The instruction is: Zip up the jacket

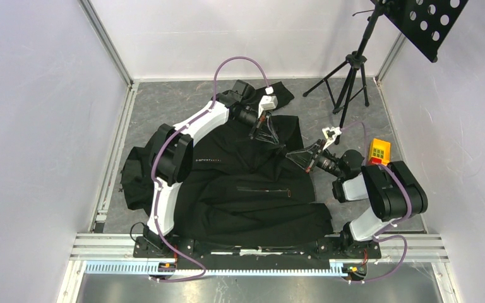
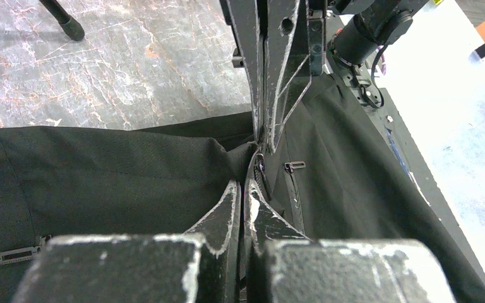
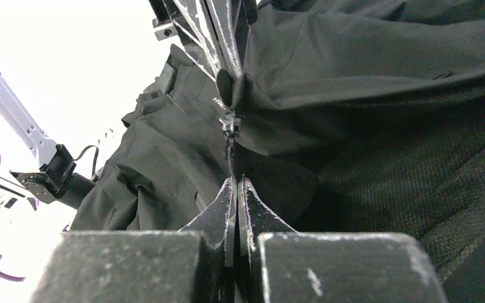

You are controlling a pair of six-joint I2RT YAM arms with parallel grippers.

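The black jacket (image 1: 240, 189) lies spread across the floor between both arms. My left gripper (image 1: 271, 140) reaches over it from the far side and is shut on the jacket's front edge (image 2: 243, 187). The zipper slider (image 2: 260, 165) sits just past its tips. My right gripper (image 1: 290, 154) faces it from the right and is shut on the same front edge (image 3: 235, 181). The slider (image 3: 230, 120) hangs between the two grippers. The other gripper's fingers (image 3: 227, 57) pinch the fabric above it. Which gripper holds the pull itself is hidden.
A yellow toy block (image 1: 379, 151) lies right of the right gripper. A black tripod stand (image 1: 350, 76) with a perforated panel (image 1: 426, 22) stands at the back right. Pocket zip pulls (image 2: 293, 166) show on the jacket. Walls enclose three sides; a metal rail (image 1: 259, 243) runs along the near edge.
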